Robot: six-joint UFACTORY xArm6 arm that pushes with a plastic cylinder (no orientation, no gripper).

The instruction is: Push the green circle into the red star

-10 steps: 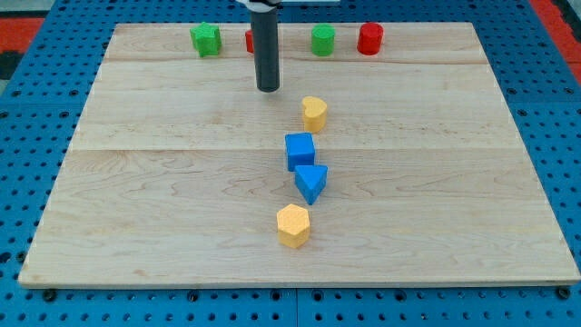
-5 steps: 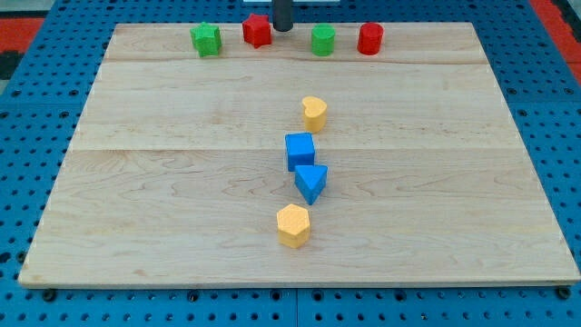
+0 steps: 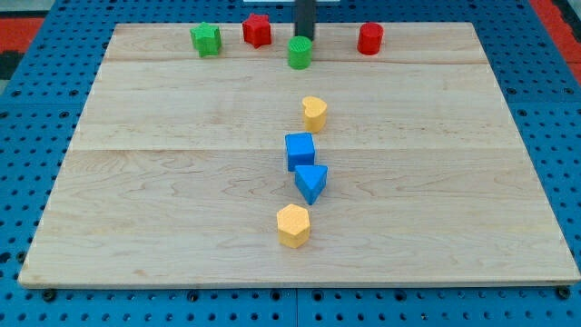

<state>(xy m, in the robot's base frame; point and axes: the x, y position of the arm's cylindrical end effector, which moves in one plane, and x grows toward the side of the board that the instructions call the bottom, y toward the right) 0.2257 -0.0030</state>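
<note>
The green circle (image 3: 300,52) lies near the view's top, a little right of the red star (image 3: 257,30) and slightly lower, with a gap between them. My tip (image 3: 304,37) is right behind the green circle, at its upper edge, seemingly touching it. Only the lower part of the rod shows at the view's top.
A green block (image 3: 206,39) sits left of the red star. A red block (image 3: 369,38) sits at the top right. A yellow heart (image 3: 314,113), blue cube (image 3: 300,150), blue triangle (image 3: 310,182) and yellow hexagon (image 3: 293,224) run down the middle of the wooden board (image 3: 136,182).
My tip went from the board's middle up to the top edge, then right to behind the green circle. The green circle slid left and down, closer to the red star.
</note>
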